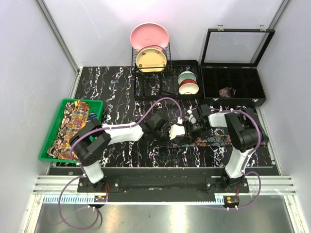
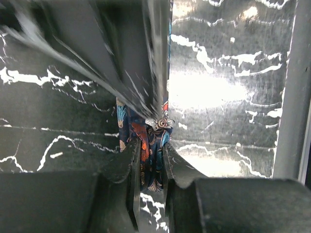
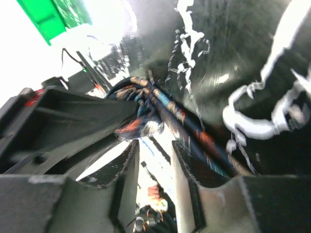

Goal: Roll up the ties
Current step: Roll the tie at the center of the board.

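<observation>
A dark blue tie with reddish motifs [image 1: 216, 141] lies along the marble table front, right of centre. My left gripper [image 1: 167, 130] is shut on its end; in the left wrist view [image 2: 150, 145] the fabric [image 2: 149, 162] is pinched between both fingers. My right gripper [image 1: 190, 127] faces the left one at the same end. In the right wrist view [image 3: 154, 145] its jaws stand a little apart with no cloth between them; the bunched tie [image 3: 146, 121] sits just past the fingertips and runs over the right finger. Yellow-orange paisley ties [image 1: 73, 124] lie in the green bin.
The green bin [image 1: 48, 141] stands at the left edge. An open black compartment box [image 1: 252, 99] at the back right holds one small brownish rolled tie [image 1: 227, 91]. A dish rack with a pink plate [image 1: 149, 36] and bowls [image 1: 187, 82] stands at the back centre.
</observation>
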